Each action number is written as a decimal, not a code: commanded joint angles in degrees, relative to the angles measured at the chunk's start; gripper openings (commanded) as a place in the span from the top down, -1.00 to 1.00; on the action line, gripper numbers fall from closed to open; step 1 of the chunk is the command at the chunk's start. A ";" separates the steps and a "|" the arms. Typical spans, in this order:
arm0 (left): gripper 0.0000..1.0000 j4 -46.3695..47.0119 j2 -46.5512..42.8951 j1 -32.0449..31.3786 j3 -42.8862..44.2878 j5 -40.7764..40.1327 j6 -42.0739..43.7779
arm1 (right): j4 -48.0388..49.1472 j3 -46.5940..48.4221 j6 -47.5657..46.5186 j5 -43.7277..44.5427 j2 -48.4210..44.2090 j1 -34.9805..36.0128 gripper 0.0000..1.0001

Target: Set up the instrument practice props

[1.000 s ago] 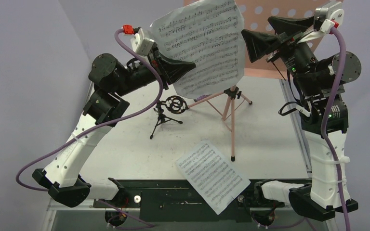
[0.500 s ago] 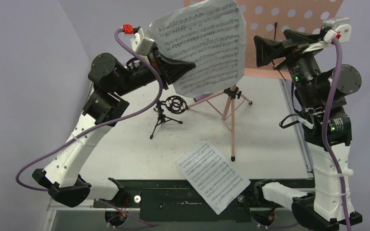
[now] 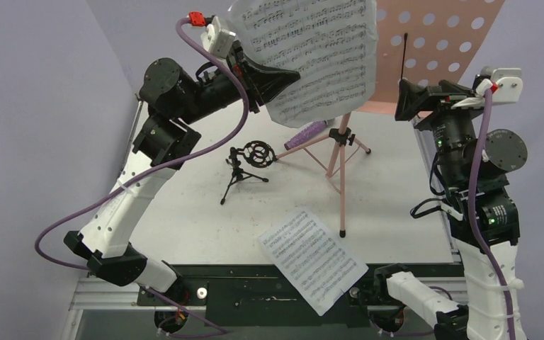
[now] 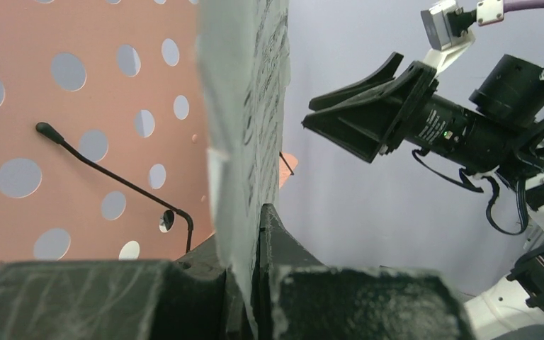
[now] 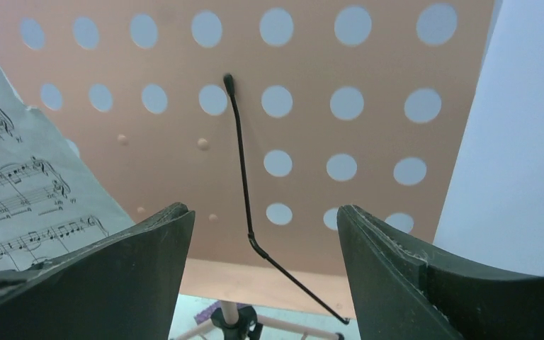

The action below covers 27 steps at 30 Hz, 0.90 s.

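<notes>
White and black arms (image 3: pixel 124 205), purple cables (image 3: pixel 245 113)

Left end effector (image 3: pixel 288 75) raised high, jaws pinched shut, right end effector (image 5: pixel 262 210) raised, jaws spread wide.

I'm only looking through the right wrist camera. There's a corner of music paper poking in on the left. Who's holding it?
Observer: The left end effector is. It is shut on that sheet-music page and holds it upright in front of the pink music stand.
Operator: Is there any more paper?
Observer: Yes, a second page lies flat at the near edge of the table, between the two arm bases.
Operator: Where's the microphone?
Observer: The purple microphone lies on the table by the music stand's legs, apart from the black mic stand, which holds nothing.
</notes>
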 commanded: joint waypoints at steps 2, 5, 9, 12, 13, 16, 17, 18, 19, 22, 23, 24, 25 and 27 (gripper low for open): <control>1.00 -3.87 1.93 -4.01 6.02 -7.90 4.92 | 0.68 -3.53 -0.82 3.06 0.17 -0.25 -0.46; 1.00 -7.78 3.91 -5.55 10.05 -11.08 7.31 | 1.36 -4.10 -0.72 3.22 0.44 -0.27 -0.42; 1.00 -9.89 5.75 -6.19 13.18 -12.91 8.49 | 2.56 -4.24 -0.82 3.52 1.05 -0.27 -0.29; 1.00 -10.58 6.74 -6.43 14.60 -13.16 8.91 | 3.47 -4.15 -0.66 3.28 1.83 -0.21 -0.14; 1.00 -11.12 7.00 -6.51 15.21 -13.36 9.01 | 3.79 -4.23 -0.60 3.10 2.16 -0.20 -0.14; 1.00 -12.46 7.91 -6.61 16.80 -13.51 9.49 | 4.63 -4.09 -0.54 2.83 3.20 -0.26 -0.14; 1.00 -12.65 8.12 -6.61 17.13 -13.53 9.54 | 4.74 -4.02 -0.60 2.74 3.58 -0.26 -0.14; 1.00 -12.84 8.26 -6.56 17.37 -13.54 9.55 | 5.04 -3.84 -0.70 2.67 3.89 -0.27 -0.13; 1.00 -12.89 8.33 -6.58 17.42 -13.53 9.60 | 5.44 -3.83 -0.92 2.58 4.08 -0.25 -0.12; 1.00 -12.68 8.60 -6.69 17.45 -13.40 9.49 | 6.24 -3.82 -1.17 2.70 4.63 -0.28 0.01; 1.00 -12.44 8.75 -6.70 17.50 -13.17 9.35 | 6.86 -4.07 -1.17 2.44 4.65 -0.26 0.07; 1.00 -12.32 8.88 -6.70 17.56 -12.91 9.11 | 7.47 -4.32 -1.17 2.18 4.69 -0.26 0.12; 1.00 -12.28 9.06 -6.70 17.81 -12.73 8.96 | 7.87 -4.51 -1.15 1.97 4.82 -0.27 0.15; 1.00 -12.28 9.14 -6.67 18.01 -12.49 8.72 | 8.54 -4.70 -1.17 1.92 5.04 -0.25 0.21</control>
